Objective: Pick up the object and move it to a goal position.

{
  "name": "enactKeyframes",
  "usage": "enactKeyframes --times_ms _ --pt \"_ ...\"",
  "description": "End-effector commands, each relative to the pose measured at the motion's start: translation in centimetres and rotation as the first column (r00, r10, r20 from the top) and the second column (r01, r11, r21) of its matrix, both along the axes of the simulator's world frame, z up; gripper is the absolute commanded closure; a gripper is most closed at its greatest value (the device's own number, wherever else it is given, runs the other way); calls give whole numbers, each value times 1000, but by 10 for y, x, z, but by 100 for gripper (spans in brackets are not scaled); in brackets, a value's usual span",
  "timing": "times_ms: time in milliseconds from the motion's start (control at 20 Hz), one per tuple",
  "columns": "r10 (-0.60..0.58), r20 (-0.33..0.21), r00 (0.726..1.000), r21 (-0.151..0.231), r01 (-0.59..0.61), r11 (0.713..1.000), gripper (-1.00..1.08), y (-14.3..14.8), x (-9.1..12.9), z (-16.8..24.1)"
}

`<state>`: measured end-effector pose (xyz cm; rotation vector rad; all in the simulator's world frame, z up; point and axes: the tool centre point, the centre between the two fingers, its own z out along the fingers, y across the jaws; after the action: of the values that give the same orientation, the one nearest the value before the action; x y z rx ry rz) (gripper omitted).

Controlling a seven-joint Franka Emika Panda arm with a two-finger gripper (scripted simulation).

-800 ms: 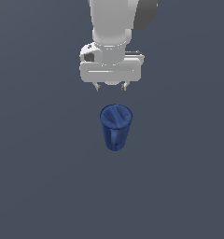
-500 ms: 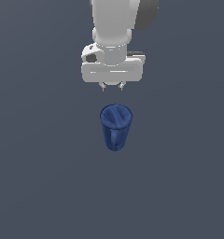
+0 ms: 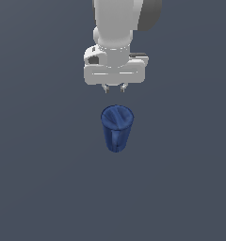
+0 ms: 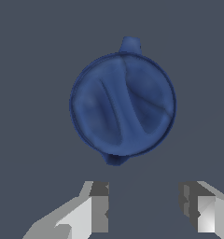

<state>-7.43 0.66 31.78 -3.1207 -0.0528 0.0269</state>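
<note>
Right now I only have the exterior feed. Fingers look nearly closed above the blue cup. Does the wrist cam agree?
Observer: No. In the wrist view the fingers stand apart with bare floor between them; the gripper is open.
Operator: Is the cup between them?
Observer: Not yet. The dark blue cup sits wholly clear of the fingertips and touches neither.
Operator: Is the cup's top open or capped?
Observer: The wrist camera looks straight down on a round face crossed by curved ridges or folds. I cannot tell whether it is hollow.
Operator: Anything sticking out?
Observer: Small blue bits poke past the rim on two opposite sides.
</note>
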Motion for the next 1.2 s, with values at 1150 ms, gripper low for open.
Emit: enactKeyframes --times_ms 1150 --pt "-154 -134 979 13 157 987 -20 -2 97 -19"
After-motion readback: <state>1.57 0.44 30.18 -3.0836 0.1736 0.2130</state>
